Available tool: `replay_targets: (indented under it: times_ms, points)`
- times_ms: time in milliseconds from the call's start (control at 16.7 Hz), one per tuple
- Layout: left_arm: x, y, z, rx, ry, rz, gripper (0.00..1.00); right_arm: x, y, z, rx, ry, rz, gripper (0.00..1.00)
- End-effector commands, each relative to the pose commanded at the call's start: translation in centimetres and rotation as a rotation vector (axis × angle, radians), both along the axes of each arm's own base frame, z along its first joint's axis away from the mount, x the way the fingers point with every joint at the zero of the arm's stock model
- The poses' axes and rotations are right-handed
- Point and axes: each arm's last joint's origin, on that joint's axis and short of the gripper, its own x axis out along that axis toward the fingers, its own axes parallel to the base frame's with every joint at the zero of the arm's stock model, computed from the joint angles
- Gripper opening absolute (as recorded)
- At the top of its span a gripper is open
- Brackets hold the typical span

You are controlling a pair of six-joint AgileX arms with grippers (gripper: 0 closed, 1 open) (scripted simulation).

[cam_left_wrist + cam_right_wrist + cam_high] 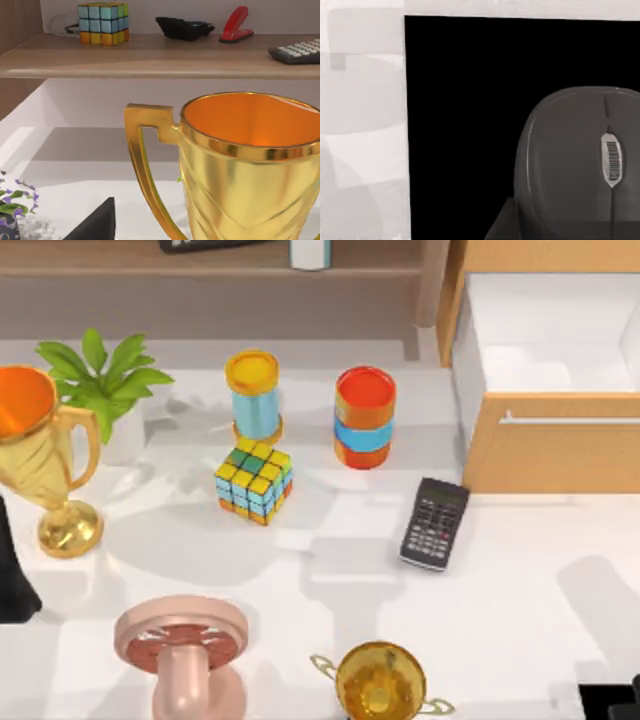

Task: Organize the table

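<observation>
The white table [330,570] carries scattered items. A colourful cube [254,480] sits mid-table, with a yellow-and-blue can [253,395] behind it and a red-and-blue can [365,417] to its right. A black calculator [434,523] lies right of centre. At the left stands a tall gold trophy [40,460], which looms close in the left wrist view [250,165]. My left arm [12,575] is a dark shape at the left edge beside it. A dark part of my left gripper [95,225] shows low down. My right arm [610,700] is at the bottom right corner, above a grey mouse [585,150] on a black pad [470,100].
A potted plant [100,380] stands back left. A pink dumbbell-like piece [182,655] and a second gold cup [380,680] sit at the front edge. An open light-wood drawer unit [545,440] is back right. The brown shelf [150,55] holds a cube [102,23], a red stapler [236,24] and a calculator [297,51].
</observation>
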Motion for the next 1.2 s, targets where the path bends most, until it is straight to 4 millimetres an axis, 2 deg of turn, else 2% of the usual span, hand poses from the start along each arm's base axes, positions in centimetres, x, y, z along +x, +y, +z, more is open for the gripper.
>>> replay_targets:
  times_ms: [360,1140,1200]
  points:
    - [0.00,0.00,0.00,0.000,0.000,0.000,1.00,-0.15,-0.06,-0.34,-0.007,0.020,0.000,0.00]
    - [0.00,0.00,0.00,0.000,0.000,0.000,1.00,-0.15,-0.06,-0.34,-0.007,0.020,0.000,0.98]
    - [0.00,0.00,0.00,0.000,0.000,0.000,1.00,-0.15,-0.06,-0.34,-0.007,0.020,0.000,1.00]
